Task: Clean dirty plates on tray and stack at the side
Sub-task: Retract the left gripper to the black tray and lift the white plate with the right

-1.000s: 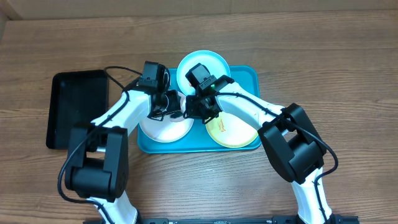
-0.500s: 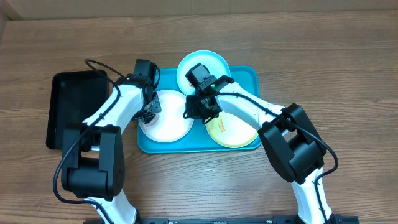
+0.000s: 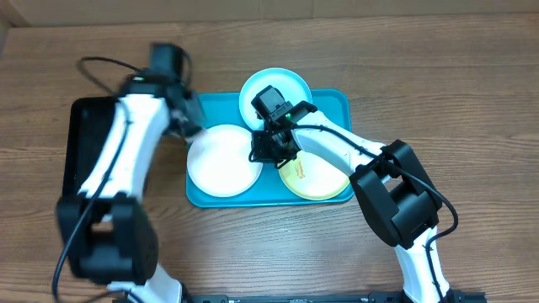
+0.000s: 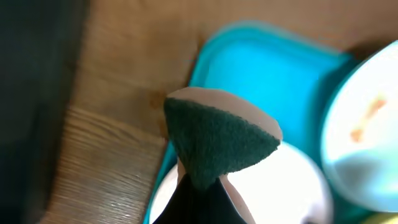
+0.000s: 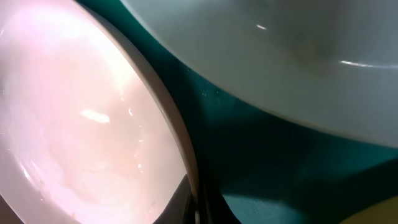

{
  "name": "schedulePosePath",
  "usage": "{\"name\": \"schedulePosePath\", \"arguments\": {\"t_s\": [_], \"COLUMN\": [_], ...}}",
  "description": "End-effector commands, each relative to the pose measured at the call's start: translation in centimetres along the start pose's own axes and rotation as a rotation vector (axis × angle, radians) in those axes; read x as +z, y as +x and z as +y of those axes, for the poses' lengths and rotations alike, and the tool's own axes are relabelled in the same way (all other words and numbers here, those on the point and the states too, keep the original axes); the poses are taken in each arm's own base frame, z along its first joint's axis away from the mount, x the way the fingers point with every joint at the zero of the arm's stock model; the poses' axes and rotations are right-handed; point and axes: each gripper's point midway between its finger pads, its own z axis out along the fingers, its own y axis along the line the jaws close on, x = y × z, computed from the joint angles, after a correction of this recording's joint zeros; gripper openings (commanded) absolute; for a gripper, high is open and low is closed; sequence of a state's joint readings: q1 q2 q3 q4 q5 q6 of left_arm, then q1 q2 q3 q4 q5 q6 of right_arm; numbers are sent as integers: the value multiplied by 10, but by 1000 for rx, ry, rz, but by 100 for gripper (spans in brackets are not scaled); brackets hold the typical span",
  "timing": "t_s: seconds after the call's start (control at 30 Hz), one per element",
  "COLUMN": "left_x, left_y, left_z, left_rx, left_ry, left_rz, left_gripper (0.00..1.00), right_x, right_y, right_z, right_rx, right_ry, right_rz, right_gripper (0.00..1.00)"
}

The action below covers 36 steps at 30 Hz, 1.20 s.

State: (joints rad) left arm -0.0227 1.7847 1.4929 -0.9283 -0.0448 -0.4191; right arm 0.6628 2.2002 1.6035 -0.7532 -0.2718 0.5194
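The white plate [image 3: 221, 160] lies in the left of the turquoise tray [image 3: 333, 104]. The light blue plate [image 3: 274, 88] with orange smears sits at the tray's far edge. The yellow-green plate [image 3: 318, 178] is at the right, with a small smear. My right gripper [image 3: 263, 150] is shut on the white plate's right rim; in the right wrist view [image 5: 199, 202] the rim [image 5: 180, 143] runs between its fingers. My left gripper [image 3: 187, 120] is shut on a green and white sponge [image 4: 217, 140] and hangs over the tray's left edge, off the white plate.
A black rectangular tray [image 3: 97, 147] lies on the wooden table left of the turquoise tray, under my left arm. It shows as a dark band in the left wrist view [image 4: 31, 93]. A cable loops above my left arm [image 3: 93, 67].
My left gripper has moved with the sponge from the white plate's right part leftward, off the plate to the tray's left edge. The right arm and all plates have stayed put.
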Motion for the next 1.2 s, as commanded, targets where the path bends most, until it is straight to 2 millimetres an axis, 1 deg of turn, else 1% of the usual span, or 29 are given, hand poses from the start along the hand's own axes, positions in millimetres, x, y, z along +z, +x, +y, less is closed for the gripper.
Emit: {"name": "schedulePosePath", "arguments": {"t_s": [0.0, 0.1, 0.2, 0.23, 0.3, 0.37, 0.47, 0.57, 0.63, 0.7, 0.83, 0.93, 1.03, 1.17], "left_x": [-65, -82, -86, -84, -84, -84, -86, -86, -86, -86, -86, -85, -85, -85], "left_y": [-38, -47, -49, -48, -48, -49, -50, -49, -49, -49, -50, -49, -49, -49], "left_z": [23, 62, 99, 119, 133, 142, 153, 157, 157, 157, 158, 158, 158, 158], "left_rx": [-101, -190, -274, -322, -361, -388, -414, -426, -426, -425, -425, -425, -425, -425], "left_ry": [88, 58, 18, 1, 1, 9, 6, 2, 2, 2, 0, 0, 0, 0], "left_rz": [-154, -195, -196, -184, -178, -178, -182, -183, -183, -183, -184, -182, -181, -181], "left_gripper": [4, 4, 4, 4, 4, 4, 4, 4, 4, 4, 4, 4, 4, 4], "right_x": [-31, -58, -90, -112, -134, -154, -179, -195, -204, -212, -224, -235, -244, -248], "right_y": [-14, -28, -42, -50, -54, -59, -65, -67, -67, -68, -66, -67, -68, -68], "right_z": [17, 16, 12, 13, 17, 18, 18, 21, 29, 41, 69, 84, 91, 93], "right_rx": [-86, -141, -196, -233, -288, -337, -406, -479, -510, -549, -659, -706, -750, -872], "right_ry": [-19, 36, 112, 145, 179, 243, 391, 552, 623, 670, 731, 780, 829, 921], "right_rz": [-86, -187, -299, -366, -431, -503, -607, -691, -745, -799, -877, -934, -959, -922], "right_gripper": [4, 4, 4, 4, 4, 4, 4, 4, 4, 4, 4, 4, 4, 4]}}
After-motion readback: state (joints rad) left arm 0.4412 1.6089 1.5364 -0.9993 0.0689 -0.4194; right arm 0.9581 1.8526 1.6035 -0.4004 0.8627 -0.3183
